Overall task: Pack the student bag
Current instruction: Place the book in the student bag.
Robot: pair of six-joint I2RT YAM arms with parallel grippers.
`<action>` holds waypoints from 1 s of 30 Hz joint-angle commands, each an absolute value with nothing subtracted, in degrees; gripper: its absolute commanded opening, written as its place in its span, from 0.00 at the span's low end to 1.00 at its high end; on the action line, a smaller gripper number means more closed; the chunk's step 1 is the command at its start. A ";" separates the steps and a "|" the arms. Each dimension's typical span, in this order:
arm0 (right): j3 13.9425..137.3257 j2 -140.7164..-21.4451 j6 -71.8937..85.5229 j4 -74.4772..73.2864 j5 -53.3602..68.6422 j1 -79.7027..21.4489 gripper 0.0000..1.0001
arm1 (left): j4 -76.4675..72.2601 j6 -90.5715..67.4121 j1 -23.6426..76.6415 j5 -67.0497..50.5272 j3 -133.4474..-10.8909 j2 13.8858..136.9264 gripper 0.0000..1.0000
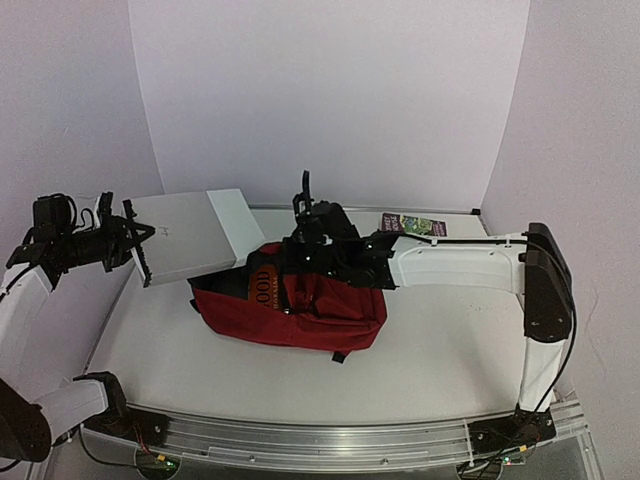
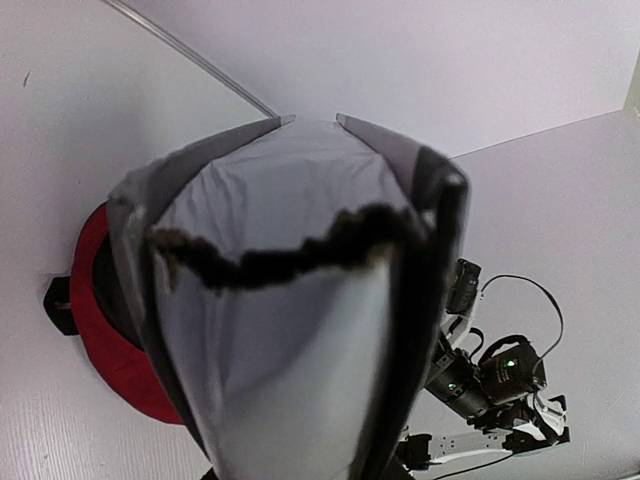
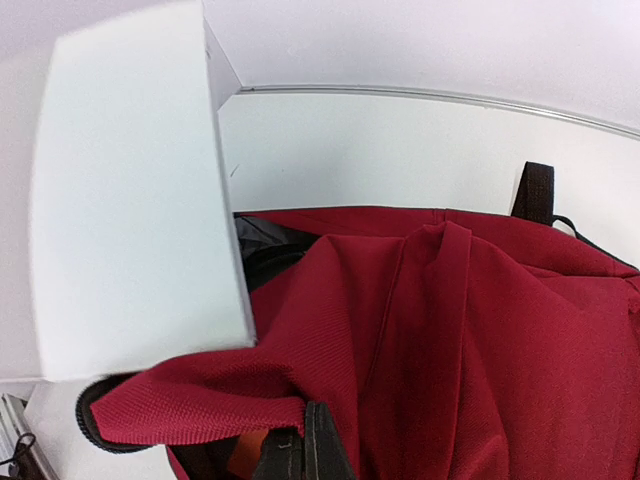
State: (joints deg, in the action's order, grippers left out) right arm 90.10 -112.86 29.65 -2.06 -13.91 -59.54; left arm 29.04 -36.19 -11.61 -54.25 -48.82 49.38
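Observation:
The dark-red student bag (image 1: 300, 305) lies on the table in the middle, its open mouth facing left. My left gripper (image 1: 138, 240) is shut on a large grey-white book (image 1: 190, 235) and holds it tilted, its far edge at the bag's mouth. In the left wrist view the book (image 2: 280, 340) fills the middle of the frame, the bag (image 2: 100, 330) showing red behind it. My right gripper (image 1: 300, 245) is shut on the bag's upper flap (image 3: 300, 400) and holds the mouth lifted open. The book (image 3: 130, 200) and grey lining (image 3: 262, 240) show in the right wrist view.
A small colourful book (image 1: 410, 224) lies flat at the back right by the wall. The table's (image 1: 440, 340) back edge meets white walls. The right arm (image 1: 460, 265) stretches across above the table's right half. A black strap (image 3: 535, 190) lies behind the bag.

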 commanded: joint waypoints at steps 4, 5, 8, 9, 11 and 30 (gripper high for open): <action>91.22 -110.59 37.70 2.43 -19.45 -57.48 0.00 | 27.34 -38.16 -11.52 -57.32 -47.36 43.67 0.19; 91.37 -110.91 38.47 2.17 -19.94 -56.91 0.00 | 27.72 -38.13 -11.52 -57.01 -47.07 42.78 0.18; 91.00 -111.35 41.69 1.60 -21.07 -55.06 0.00 | 32.13 -36.73 -11.53 -51.52 -47.96 38.42 0.18; 90.71 -111.30 42.58 1.58 -21.42 -54.59 0.00 | 33.61 -36.44 -11.55 -49.71 -48.52 37.28 0.18; 90.30 -111.15 43.98 1.58 -22.44 -53.81 0.00 | 36.20 -36.42 -11.59 -47.17 -49.66 36.02 0.18; 90.90 -111.70 46.07 1.34 -16.92 -52.27 0.00 | 30.20 -45.38 -11.54 -58.21 -40.18 42.29 0.17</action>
